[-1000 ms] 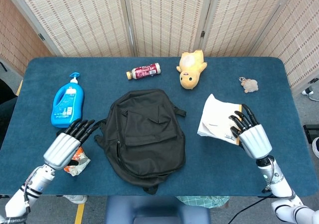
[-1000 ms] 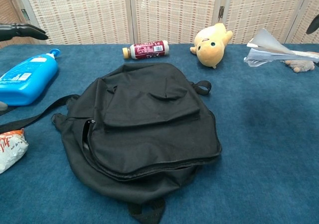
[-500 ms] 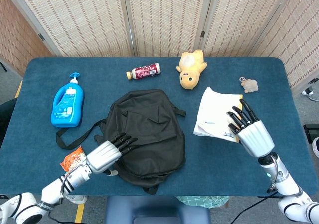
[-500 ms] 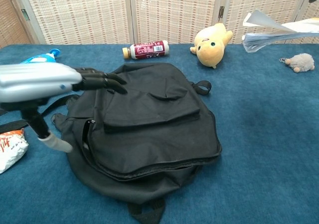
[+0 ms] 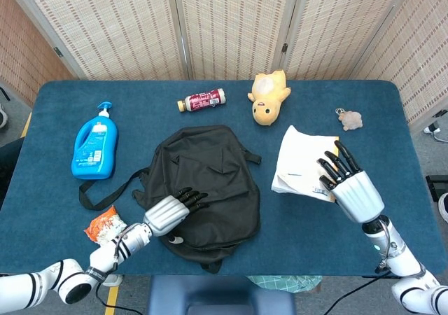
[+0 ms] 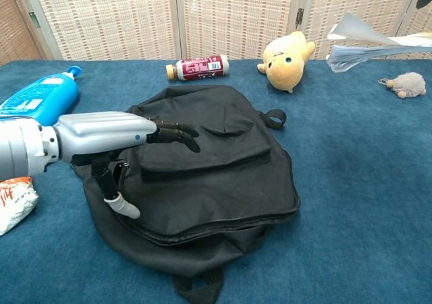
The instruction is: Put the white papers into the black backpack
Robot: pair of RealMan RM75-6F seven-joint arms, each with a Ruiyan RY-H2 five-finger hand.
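The black backpack lies flat in the middle of the blue table; in the chest view the backpack fills the foreground. My left hand reaches over its near left side with fingers stretched out and holds nothing. In the chest view the left hand hovers just above the front pocket, thumb pointing down beside the side zip. My right hand holds the stack of white papers by its right edge, to the right of the bag. In the chest view the papers hang lifted off the table at the top right.
A blue detergent bottle lies at the left, and a snack packet sits near the front left edge. A small red bottle and a yellow plush toy are at the back. A small fuzzy keychain lies at the right.
My left hand has swung in from the left edge and now reaches over the backpack. My right hand has lifted the papers off the table and keeps them raised.
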